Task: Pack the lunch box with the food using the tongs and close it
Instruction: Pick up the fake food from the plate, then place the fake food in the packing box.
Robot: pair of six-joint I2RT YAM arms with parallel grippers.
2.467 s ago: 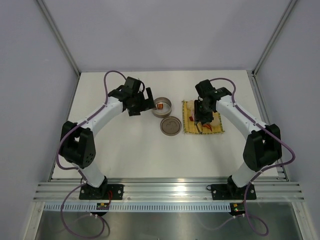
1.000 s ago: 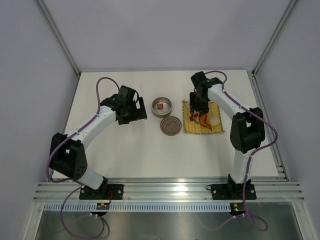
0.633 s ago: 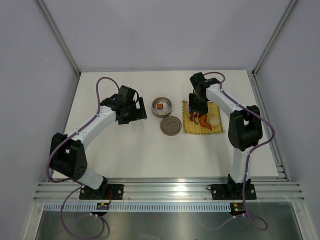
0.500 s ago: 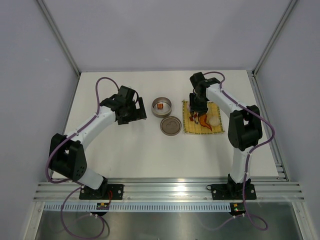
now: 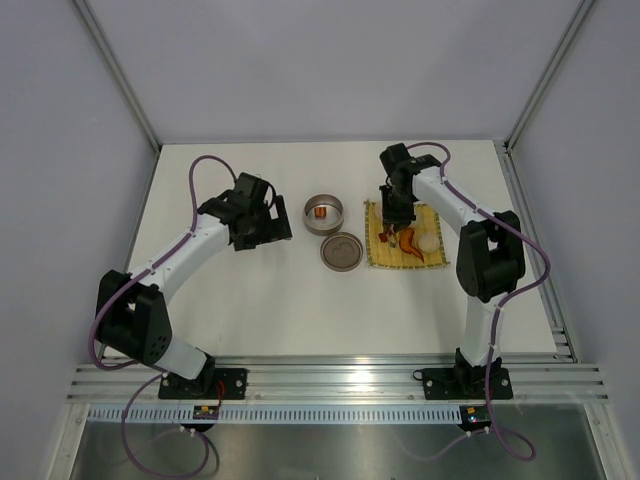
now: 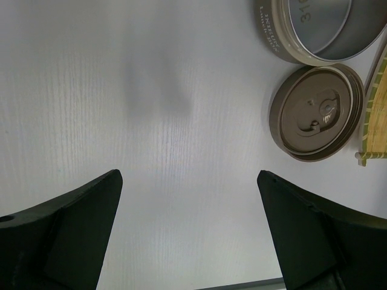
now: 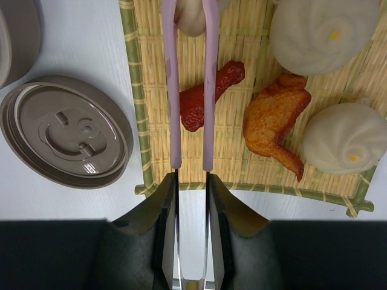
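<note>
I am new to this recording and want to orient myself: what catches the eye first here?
The pale tongs, clamped in the right gripper, reach over the yellow mat, their tips on either side of a cream bun. Left of the mat lie the lid and the open lunch box, one orange piece inside. The left gripper hangs wide open over the table.

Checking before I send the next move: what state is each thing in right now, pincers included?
Lunch box: open, one orange piece inside.
Lid: off, flat on the table beside the box.
Tongs: held by the right pincer, arms astride a cream ball on the mat.
Right pincer: shut on the tongs.
Left pincer: open, empty, over the table.
</note>
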